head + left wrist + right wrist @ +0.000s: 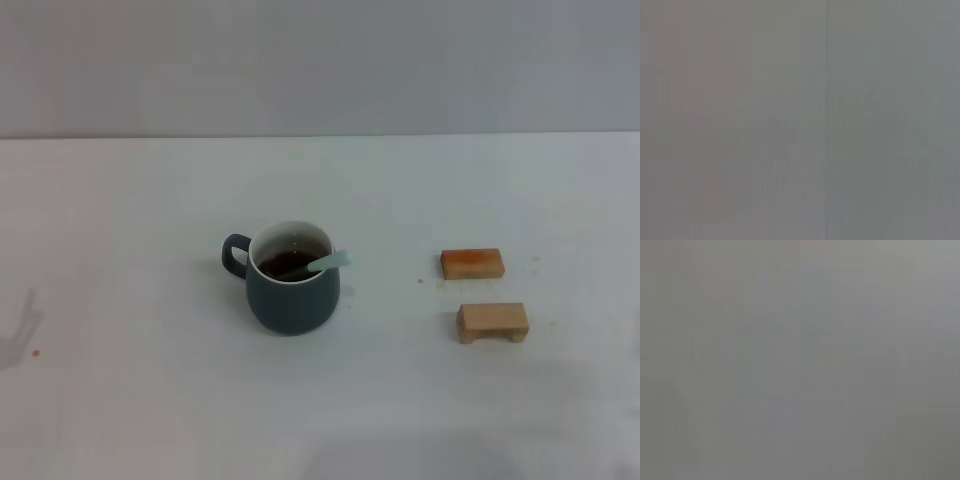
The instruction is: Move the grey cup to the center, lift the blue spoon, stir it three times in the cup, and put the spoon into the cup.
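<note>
The grey cup [290,295] stands upright near the middle of the white table [150,400] in the head view, its loop handle pointing left. Dark brown liquid fills its white inside. The blue spoon [322,264] rests in the cup, its bowl down in the liquid and its pale blue handle leaning over the right rim. Neither gripper nor arm shows in the head view. Both wrist views show only a plain grey surface.
Two small wooden blocks lie to the right of the cup: an orange-topped block [472,263] farther back and a pale block [492,322] nearer. A faint shadow falls on the table at the far left edge.
</note>
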`<state>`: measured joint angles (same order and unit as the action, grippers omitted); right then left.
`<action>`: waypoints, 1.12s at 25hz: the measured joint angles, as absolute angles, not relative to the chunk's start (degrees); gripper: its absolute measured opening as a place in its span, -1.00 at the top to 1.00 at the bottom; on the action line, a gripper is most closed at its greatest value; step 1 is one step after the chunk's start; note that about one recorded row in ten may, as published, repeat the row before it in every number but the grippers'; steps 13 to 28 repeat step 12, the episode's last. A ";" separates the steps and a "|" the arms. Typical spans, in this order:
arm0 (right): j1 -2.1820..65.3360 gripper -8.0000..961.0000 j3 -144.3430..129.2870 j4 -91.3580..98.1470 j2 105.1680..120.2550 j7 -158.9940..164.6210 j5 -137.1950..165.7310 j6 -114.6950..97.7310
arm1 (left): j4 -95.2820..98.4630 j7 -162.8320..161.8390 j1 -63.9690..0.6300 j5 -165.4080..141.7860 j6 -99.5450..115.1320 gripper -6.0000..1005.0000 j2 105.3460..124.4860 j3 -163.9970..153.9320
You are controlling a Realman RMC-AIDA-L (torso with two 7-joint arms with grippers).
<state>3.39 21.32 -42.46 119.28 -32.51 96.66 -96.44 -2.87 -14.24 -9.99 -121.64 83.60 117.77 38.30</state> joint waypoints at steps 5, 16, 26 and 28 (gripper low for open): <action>3.52 -0.24 19.41 -42.11 119.36 -31.84 96.55 -96.09 | -2.87 -14.24 -10.01 -121.64 83.45 -0.71 117.77 38.29; 4.30 -0.38 16.82 -41.90 119.29 -31.06 96.49 -95.80 | -2.90 -15.14 -9.54 -121.95 83.25 -0.71 117.77 37.79; 4.30 -0.38 16.82 -41.90 119.29 -31.06 96.49 -95.80 | -2.90 -15.14 -9.54 -121.95 83.25 -0.71 117.77 37.79; 4.30 -0.38 16.82 -41.90 119.29 -31.06 96.49 -95.80 | -2.90 -15.14 -9.54 -121.95 83.25 -0.71 117.77 37.79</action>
